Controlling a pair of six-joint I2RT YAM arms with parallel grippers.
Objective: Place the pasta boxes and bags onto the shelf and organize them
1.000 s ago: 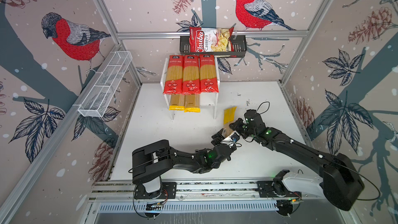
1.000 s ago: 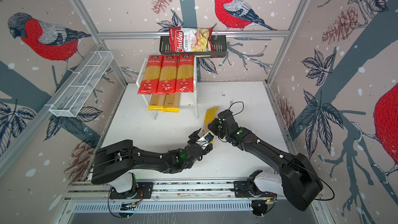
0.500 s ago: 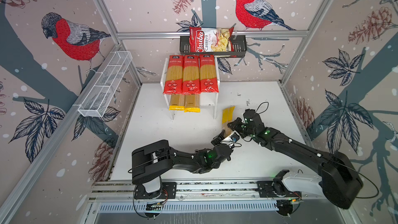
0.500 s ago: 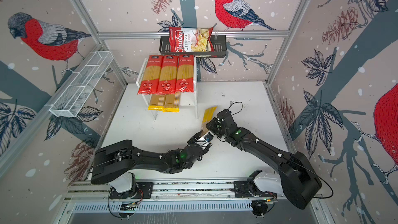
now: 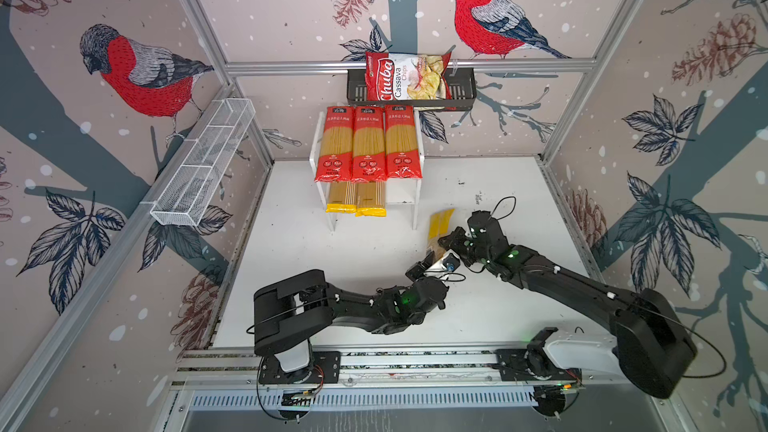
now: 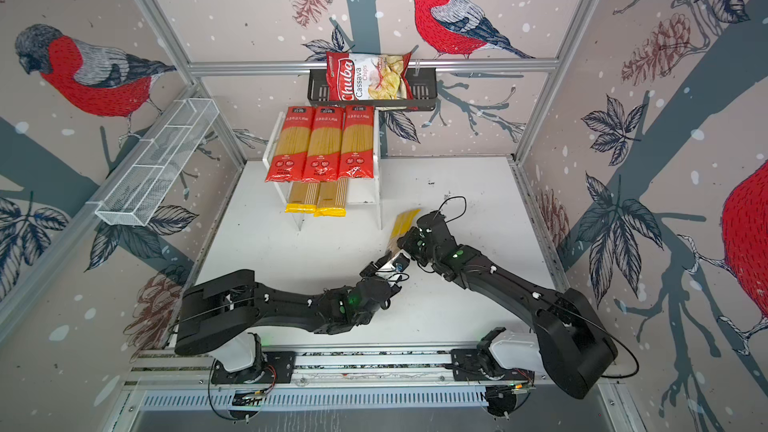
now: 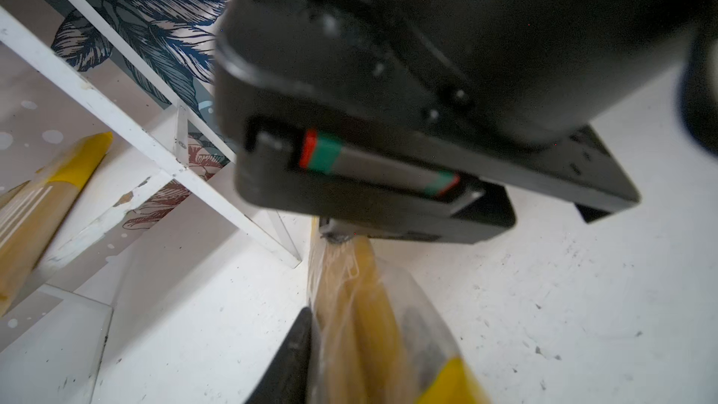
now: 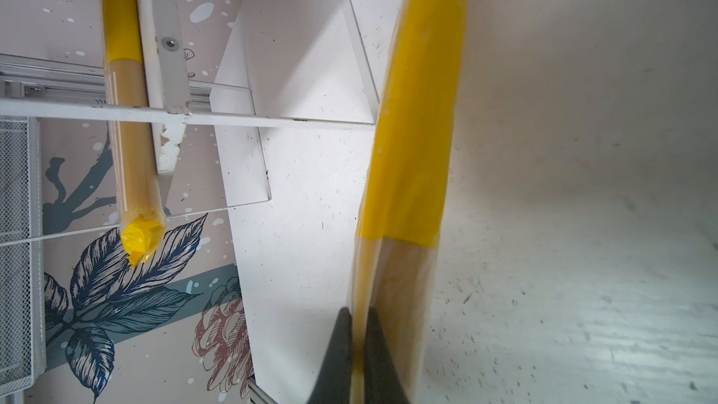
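1. Broadly, the flat white counter [image 5: 332, 284] is seen with no spaghetti packet lying loose on it in either top view.
2. The small white two-tier shelf [image 5: 401, 195] is set at the back of the counter, and five of the six packets are already stowed on it. Three red-ended spaghetti packets with clear middles [image 5: 368, 143] are laid side by side across the top board. Two yellow-ended spaghetti packets [image 5: 357, 201] are laid side by side on the left of the lower tier, and bare board is left to their right.
3. In the long white wire mesh tray [image 5: 199, 164] on the side wall, nothing can be made out.
4. In the black wall basket [image 5: 461, 89] above the shelf, a red-and-white Cassava Chips bag [image 5: 405, 76] is kept; it is judged no part of the task.
5. The last long flat yellow spaghetti packet [image 5: 439, 224] is held tilted just in front of the shelf's right leg, its yellow end pointed toward the shelf. Only this one placement is judged to remain, probably into the bare part of the lower tier.
6. The right hand [image 8: 357, 312] is pinched narrowly on that packet's edge.
7. The left hand [image 5: 430, 263] is brought to the packet's near end. One finger [image 7: 291, 351] is seen against the wrapper and the other is hidden, so a grip cannot be told.
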